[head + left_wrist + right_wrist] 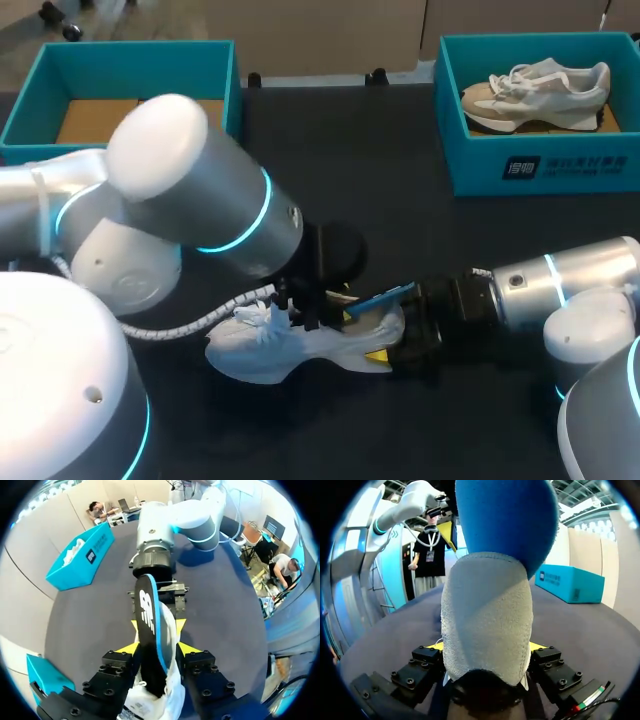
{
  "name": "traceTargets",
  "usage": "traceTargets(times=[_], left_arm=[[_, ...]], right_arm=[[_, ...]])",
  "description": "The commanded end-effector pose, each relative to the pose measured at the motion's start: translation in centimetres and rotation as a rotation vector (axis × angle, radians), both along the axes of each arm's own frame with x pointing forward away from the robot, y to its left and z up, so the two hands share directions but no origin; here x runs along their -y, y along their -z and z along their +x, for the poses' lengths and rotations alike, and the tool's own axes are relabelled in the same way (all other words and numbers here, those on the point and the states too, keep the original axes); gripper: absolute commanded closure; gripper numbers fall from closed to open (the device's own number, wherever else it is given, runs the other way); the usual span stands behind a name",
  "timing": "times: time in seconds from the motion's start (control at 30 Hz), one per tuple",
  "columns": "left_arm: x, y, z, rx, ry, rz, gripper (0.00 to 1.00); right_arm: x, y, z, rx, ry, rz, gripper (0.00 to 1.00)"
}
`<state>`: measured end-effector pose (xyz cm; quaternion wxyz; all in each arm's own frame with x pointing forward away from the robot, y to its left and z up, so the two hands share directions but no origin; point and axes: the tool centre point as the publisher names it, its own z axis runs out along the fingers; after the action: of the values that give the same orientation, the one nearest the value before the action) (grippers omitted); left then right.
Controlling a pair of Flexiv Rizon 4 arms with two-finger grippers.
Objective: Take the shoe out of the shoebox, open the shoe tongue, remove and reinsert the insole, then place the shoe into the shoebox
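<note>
Dark table (400, 230): two teal shoeboxes, two shoes, one insole, two tools.
Left tool (159, 647) is closing on the insole in the white shoe (290, 350). The right tool (486, 647) clamps its heel. The shoe lies on the table, outside the boxes, with the blue-edged insole (150, 625) standing partly out. The second shoe (535, 92) lies in the right shoebox (530, 165), and the left shoebox (120, 55) is well apart.

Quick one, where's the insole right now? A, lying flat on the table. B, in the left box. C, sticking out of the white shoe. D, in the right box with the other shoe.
C: the insole juts out of the shoe, which lies on the table, outside both boxes.
</note>
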<state>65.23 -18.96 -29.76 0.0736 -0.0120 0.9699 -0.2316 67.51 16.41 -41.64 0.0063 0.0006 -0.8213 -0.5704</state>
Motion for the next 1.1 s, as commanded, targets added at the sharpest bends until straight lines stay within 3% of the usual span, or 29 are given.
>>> traceTargets(times=[0.03,0.23,0.33,0.5,0.63,0.93,0.97,1.0,1.03,1.1], left_arm=[[-0.2,-0.1,-0.5,0.016,0.001,-0.006,0.59],[0.7,-0.1,-0.7,0.077,0.001,-0.012,0.63],[1.1,0.0,-0.2,0.080,-0.012,-0.010,0.74],[1.6,0.5,0.1,0.084,-0.018,0.015,0.77],[1.5,0.5,0.1,0.082,-0.020,0.017,1.00],[0.7,-0.6,-0.2,0.086,-0.026,-0.015,1.00],[0.7,-0.6,-0.3,0.089,-0.029,-0.020,0.86],[0.6,-0.5,-0.4,0.093,-0.031,-0.026,0.57],[0.6,-0.3,-0.5,0.097,-0.034,-0.028,0.47],[0.7,0.1,-0.6,0.096,-0.038,-0.027,0.44]], right_arm=[[-0.1,0.1,-0.2,0.000,0.001,-0.004,1.00],[-0.1,0.1,-0.2,0.000,0.001,-0.004,1.00],[-0.1,0.1,-0.2,0.000,0.001,-0.004,1.00],[-0.1,0.1,-0.2,0.000,0.001,-0.004,1.00],[-0.1,0.1,-0.2,0.000,0.001,-0.004,1.00],[-0.1,0.1,-0.2,0.000,0.001,-0.004,1.00],[-0.1,0.1,-0.2,0.000,0.001,-0.004,1.00],[-0.1,0.1,-0.2,0.000,0.001,-0.004,1.00],[-0.1,0.1,-0.2,0.000,0.001,-0.004,1.00],[-0.1,0.1,-0.2,0.000,0.001,-0.004,1.00]])
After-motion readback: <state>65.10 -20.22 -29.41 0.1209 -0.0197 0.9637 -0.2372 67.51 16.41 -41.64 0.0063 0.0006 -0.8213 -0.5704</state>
